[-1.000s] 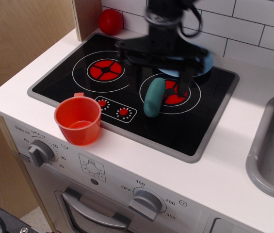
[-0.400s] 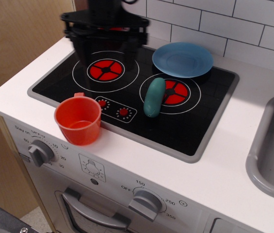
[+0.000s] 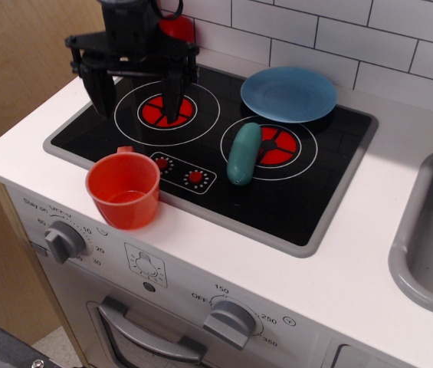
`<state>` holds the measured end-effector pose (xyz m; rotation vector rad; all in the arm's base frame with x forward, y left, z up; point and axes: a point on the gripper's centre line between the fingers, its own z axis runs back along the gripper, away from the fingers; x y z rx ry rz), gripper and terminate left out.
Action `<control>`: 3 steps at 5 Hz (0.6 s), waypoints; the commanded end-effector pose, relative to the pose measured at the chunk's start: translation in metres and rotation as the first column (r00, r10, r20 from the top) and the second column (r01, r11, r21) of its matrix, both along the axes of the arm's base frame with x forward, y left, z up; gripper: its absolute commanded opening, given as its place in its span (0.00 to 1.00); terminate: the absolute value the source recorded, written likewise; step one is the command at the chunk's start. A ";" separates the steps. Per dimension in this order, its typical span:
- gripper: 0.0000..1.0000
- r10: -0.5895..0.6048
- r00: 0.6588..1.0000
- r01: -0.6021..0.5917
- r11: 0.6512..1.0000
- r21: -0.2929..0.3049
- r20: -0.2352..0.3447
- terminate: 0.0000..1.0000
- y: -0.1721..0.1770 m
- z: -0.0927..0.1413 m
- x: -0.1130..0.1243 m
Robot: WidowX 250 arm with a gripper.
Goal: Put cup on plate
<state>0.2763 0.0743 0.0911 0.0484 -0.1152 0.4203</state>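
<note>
The orange-red cup [image 3: 123, 189] stands upright and empty at the front left edge of the black stovetop, its small handle pointing to the back left. The light blue plate [image 3: 288, 93] lies flat at the back right of the stovetop, with nothing on it. My gripper [image 3: 137, 96] hangs open over the back left burner, behind and above the cup, its two black fingers [image 3: 172, 92] spread wide and holding nothing.
A teal pickle-shaped toy [image 3: 243, 153] lies on the front right burner between cup and plate. A red ball [image 3: 176, 27] sits at the back by the tiled wall, partly hidden by the arm. A grey sink [image 3: 431, 238] is at the right. A wooden panel stands at the left.
The gripper has swept from over the right burner and plate leftwards to the back left burner. The plate is now uncovered. Cup, plate and pickle have not moved.
</note>
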 end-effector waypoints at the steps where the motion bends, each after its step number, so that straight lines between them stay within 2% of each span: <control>1: 1.00 0.088 0.994 -0.085 0.995 -0.046 0.061 0.00 0.004 -0.005 -0.001; 2: 1.00 0.141 0.989 -0.139 0.990 -0.037 0.046 0.00 0.003 -0.007 -0.001; 3: 1.00 0.144 0.988 -0.143 0.989 -0.027 0.049 0.00 0.005 -0.009 -0.005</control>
